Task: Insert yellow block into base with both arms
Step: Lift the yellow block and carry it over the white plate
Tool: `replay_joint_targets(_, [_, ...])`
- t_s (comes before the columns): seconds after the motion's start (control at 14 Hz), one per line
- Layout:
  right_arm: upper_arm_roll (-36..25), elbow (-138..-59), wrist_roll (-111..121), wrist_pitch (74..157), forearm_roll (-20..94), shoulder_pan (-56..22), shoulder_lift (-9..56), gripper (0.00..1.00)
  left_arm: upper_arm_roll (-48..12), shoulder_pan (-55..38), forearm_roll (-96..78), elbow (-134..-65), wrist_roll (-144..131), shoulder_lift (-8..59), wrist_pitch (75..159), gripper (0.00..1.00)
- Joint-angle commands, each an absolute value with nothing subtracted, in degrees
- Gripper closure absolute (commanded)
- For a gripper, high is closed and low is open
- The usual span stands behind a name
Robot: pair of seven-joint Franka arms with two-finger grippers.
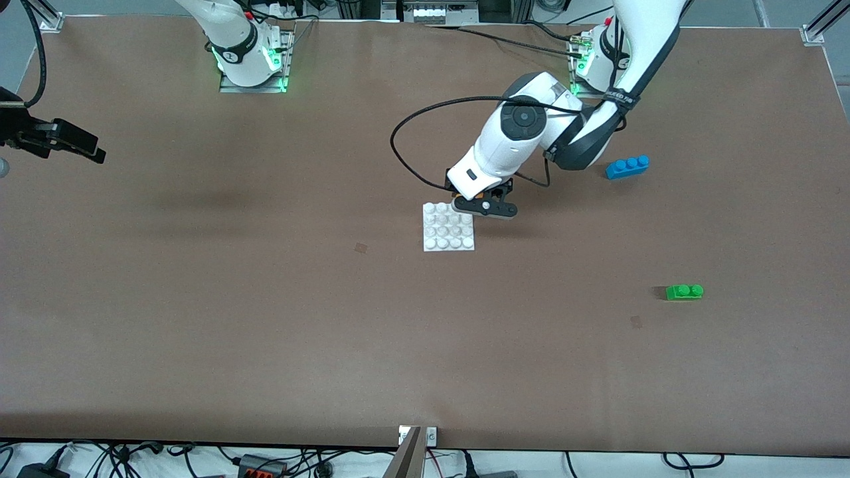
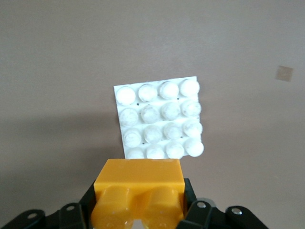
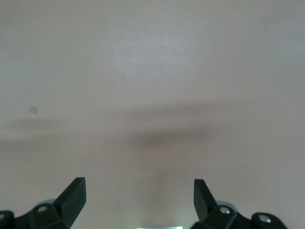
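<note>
The yellow block [image 2: 138,183] sits between the fingers of my left gripper [image 2: 139,193], which is shut on it with the two studs facing the wrist camera. In the front view only an orange sliver of the yellow block [image 1: 476,196] shows under the left gripper [image 1: 481,203]. That gripper hangs over the corner of the white studded base [image 1: 449,227] nearest the left arm's base. The base [image 2: 159,117] lies flat on the table with nothing on it. My right gripper [image 1: 89,149] waits, open, at the right arm's end of the table, its fingers [image 3: 74,195] spread over bare table.
A blue three-stud brick [image 1: 627,166] lies toward the left arm's end, farther from the front camera than the base. A green two-stud brick [image 1: 684,291] lies nearer to that camera. A black cable [image 1: 405,156] loops off the left wrist above the table.
</note>
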State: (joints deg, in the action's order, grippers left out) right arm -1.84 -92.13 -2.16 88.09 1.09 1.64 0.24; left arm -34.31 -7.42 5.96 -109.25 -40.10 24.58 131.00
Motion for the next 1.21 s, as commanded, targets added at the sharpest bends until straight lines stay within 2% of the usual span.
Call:
replay_joint_targets(0.0, [-1.67, -90.97, -3.08, 87.45, 1.32, 1.85, 0.62, 0.0, -35.86, -6.85, 11.59, -108.46, -47.88, 27.67, 132.18, 0.71])
replay_joint_targets(0.14, [-1.67, -90.97, -3.08, 87.45, 1.32, 1.85, 0.62, 0.0, -35.77, -7.56, 15.1, -108.11, -50.52, 30.22, 135.78, 0.72])
replay_joint_targets(0.5, [-1.67, -90.97, -2.99, 87.45, 1.41, 1.85, 0.62, 0.0, -35.68, -11.25, 25.29, -103.89, -58.7, 36.03, 136.14, 0.72])
replay_joint_targets(1.14, [-1.67, -90.88, -2.99, 87.45, 1.41, 1.93, 0.62, 0.0, -32.87, -14.5, 31.27, -102.13, -59.76, 38.58, 135.97, 0.71])
